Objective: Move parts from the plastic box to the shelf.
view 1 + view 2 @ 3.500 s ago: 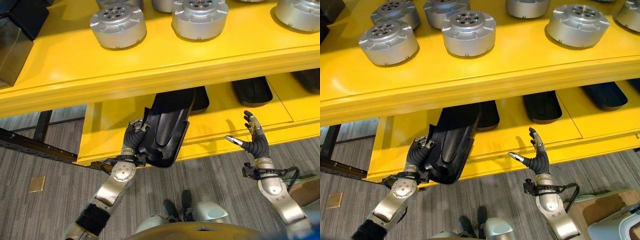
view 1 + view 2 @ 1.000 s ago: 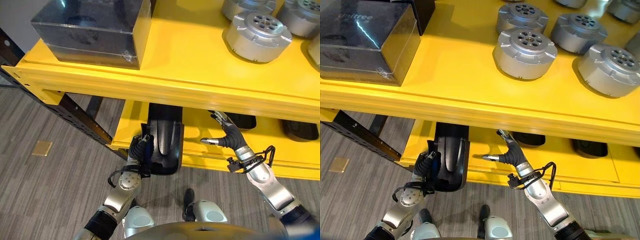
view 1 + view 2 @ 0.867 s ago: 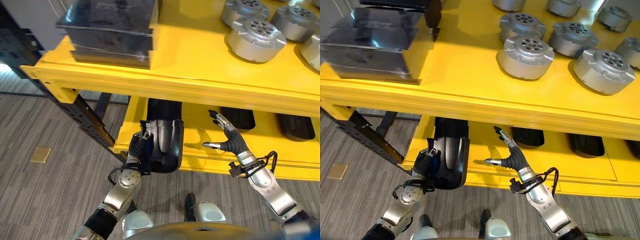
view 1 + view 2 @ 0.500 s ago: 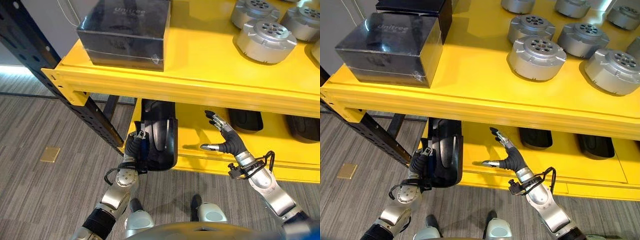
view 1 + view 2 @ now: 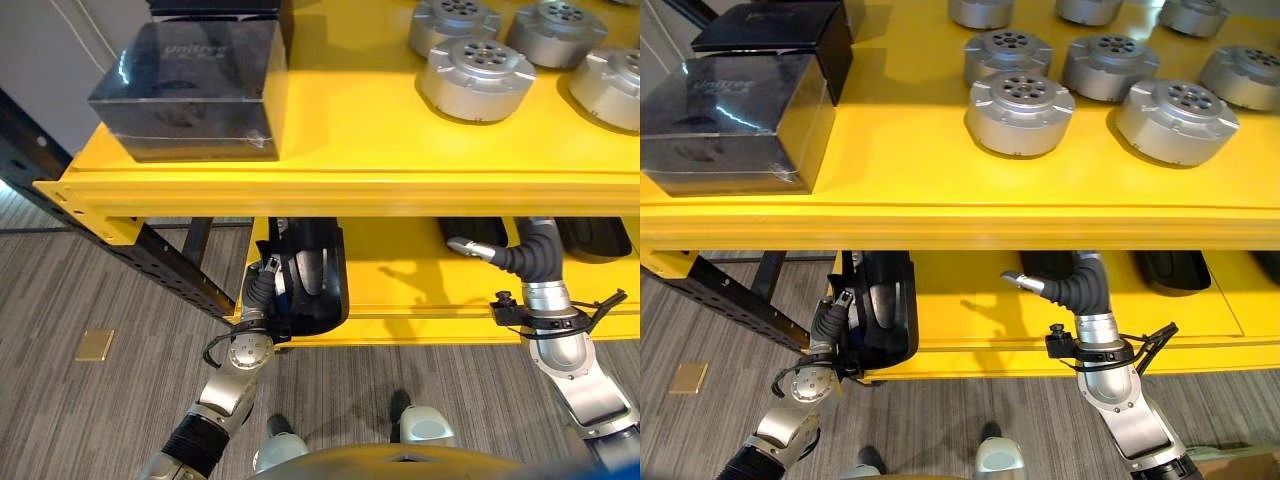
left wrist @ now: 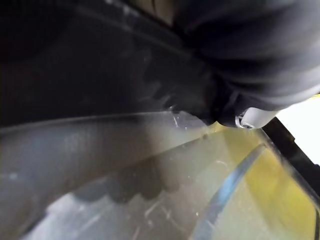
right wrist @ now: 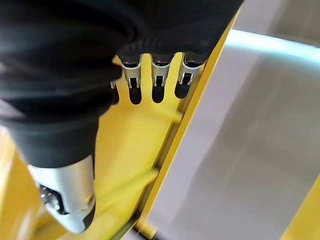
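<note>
At the far left of the upper yellow shelf (image 5: pixel 330 170) stands a dark glossy box (image 5: pixel 190 88), with a 2nd black box (image 5: pixel 775 30) behind it. Below, the left hand (image 5: pixel 262 290) grips the left edge of a black plastic part (image 5: pixel 310 275), fingers curled on its rim; the part lies lengthwise on the lower shelf (image 5: pixel 400 290), its far end under the upper shelf and its near end at the lower shelf's front lip. The left wrist view shows the part's dark surface very close.

Right of it, more black parts (image 5: pixel 1175 268) lie further back on the lower shelf. The right hand (image 5: pixel 520 255) reaches in beneath the upper shelf, touching nothing; its thumb (image 5: pixel 470 247) sticks out sideways, and the right wrist view shows its fingers (image 7: pixel 155 75) extended in a row toward the yellow surface, relaxed and spread.

On the upper shelf, silver round motor parts (image 5: pixel 1020 112) sit in rows toward the right.
</note>
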Available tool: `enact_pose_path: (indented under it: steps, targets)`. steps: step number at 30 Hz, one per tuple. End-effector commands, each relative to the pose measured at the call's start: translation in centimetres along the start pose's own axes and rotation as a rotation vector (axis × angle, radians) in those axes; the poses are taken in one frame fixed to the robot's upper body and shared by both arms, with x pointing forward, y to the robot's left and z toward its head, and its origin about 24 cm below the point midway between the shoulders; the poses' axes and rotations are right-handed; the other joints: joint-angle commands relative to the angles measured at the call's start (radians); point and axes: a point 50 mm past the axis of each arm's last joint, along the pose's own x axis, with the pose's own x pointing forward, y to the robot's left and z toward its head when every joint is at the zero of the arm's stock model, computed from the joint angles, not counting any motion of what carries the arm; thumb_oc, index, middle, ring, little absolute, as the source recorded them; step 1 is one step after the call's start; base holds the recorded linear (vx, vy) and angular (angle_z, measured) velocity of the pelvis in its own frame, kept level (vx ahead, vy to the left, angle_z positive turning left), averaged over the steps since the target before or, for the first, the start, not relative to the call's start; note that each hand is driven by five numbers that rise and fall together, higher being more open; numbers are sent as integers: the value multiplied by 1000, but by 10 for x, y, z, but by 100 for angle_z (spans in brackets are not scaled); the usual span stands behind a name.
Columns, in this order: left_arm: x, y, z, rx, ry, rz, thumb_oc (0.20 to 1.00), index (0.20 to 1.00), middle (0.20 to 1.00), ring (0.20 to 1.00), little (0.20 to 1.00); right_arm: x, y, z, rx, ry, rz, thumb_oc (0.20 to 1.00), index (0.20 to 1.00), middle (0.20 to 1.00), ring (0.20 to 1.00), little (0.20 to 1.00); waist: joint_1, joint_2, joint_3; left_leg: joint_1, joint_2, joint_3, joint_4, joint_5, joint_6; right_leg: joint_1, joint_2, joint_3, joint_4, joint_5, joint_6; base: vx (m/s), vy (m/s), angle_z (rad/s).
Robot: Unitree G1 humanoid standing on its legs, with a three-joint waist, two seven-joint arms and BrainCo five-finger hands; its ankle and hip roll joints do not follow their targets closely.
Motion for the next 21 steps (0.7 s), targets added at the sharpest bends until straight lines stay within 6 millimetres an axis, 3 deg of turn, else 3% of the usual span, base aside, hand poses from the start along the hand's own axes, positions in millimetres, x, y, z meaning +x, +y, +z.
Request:
enact_pose_path:
  steps: [1, 11, 15, 17, 21]
  targets:
    - [13, 5, 37, -92, -164, 35, 200, 200, 200, 200, 200, 9, -22, 17, -25, -115, -211, 1000, 1000, 1000, 1000, 1000, -18, -15, 18, -32, 31, -36, 106, -66, 12, -4, -42, 15, 79, -35, 44, -42, 46, -13]
    - [17, 2, 59, -139, -251, 52, 200, 200, 200, 200, 200, 12, -41, 11, -1, -76, -311, 1000, 1000, 1000, 1000, 1000, -53, 12, 94, -102, 5, -44, 127, -71, 19, -87, -49, 54, 102, -39, 46, -89, 57, -11]
    - [23, -4, 85, -174, -358, 71, 200, 200, 200, 200, 200, 24, -36, 16, 8, -133, -291, 1000, 1000, 1000, 1000, 1000, -58, 15, 152, -172, 4, -44, 166, -80, 22, -151, -55, 52, 148, -61, 39, -226, 64, -7]
    - [25, -11, 102, -200, -414, 73, 200, 200, 200, 200, 200, 31, -35, 19, 7, -172, -329, 1000, 1000, 1000, 1000, 1000, -58, 11, 195, -242, 32, -37, 238, -90, 17, -194, -66, 44, 205, -81, 30, -223, 35, -4]
    - [25, -16, 115, -206, -464, 89, 200, 200, 200, 200, 200, 39, -35, 26, -11, -235, -357, 1000, 1000, 1000, 1000, 1000, -57, 8, 241, -317, 73, -19, 338, -115, 19, -270, -86, 29, 302, -108, 21, -143, 36, -4]
